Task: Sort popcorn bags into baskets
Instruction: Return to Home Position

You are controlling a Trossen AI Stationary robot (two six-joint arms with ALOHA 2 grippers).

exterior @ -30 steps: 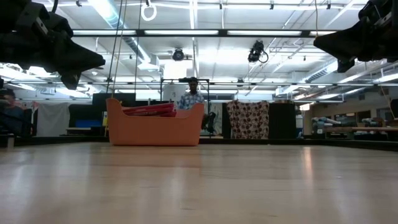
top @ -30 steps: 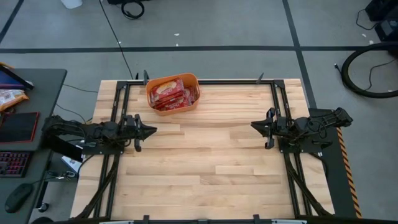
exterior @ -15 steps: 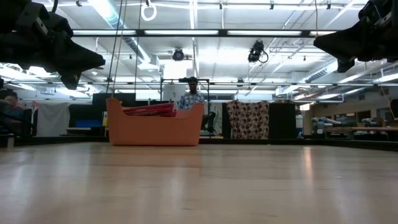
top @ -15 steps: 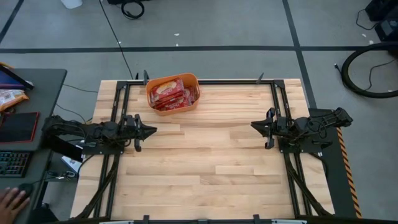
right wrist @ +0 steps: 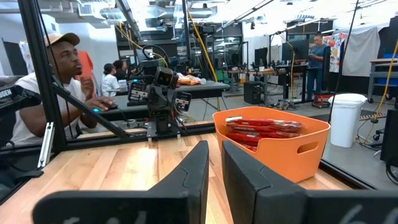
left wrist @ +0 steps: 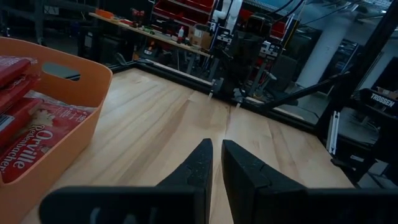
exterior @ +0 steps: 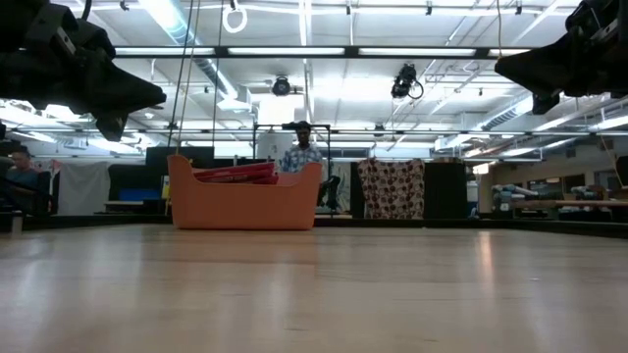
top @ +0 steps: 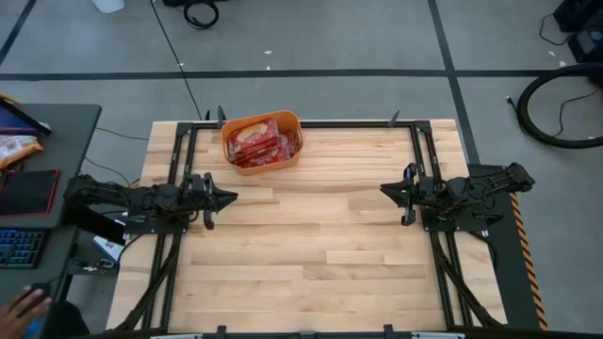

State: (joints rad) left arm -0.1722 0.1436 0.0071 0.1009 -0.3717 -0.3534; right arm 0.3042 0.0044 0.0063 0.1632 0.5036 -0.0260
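The orange basket (top: pixel 262 141) stands at the table's far side, left of the middle, with several red popcorn bags (top: pixel 260 144) lying in it. It also shows in the low view (exterior: pixel 243 201), the left wrist view (left wrist: pixel 56 118) and the right wrist view (right wrist: pixel 273 146). My left gripper (top: pixel 232 198) hovers shut and empty above the table's left side. My right gripper (top: pixel 383 190) hovers shut and empty above the right side. Both point toward the table's middle.
A dark desk (top: pixel 38 179) with a keyboard and a snack packet stands left of the table, and a person's hand (top: pixel 24 306) shows at its near end. Black frame rails (top: pixel 311 123) run along the table's edges. People show in the room beyond.
Neither arm nor the basket has moved. A person's hand has come into view at the desk left of the table.
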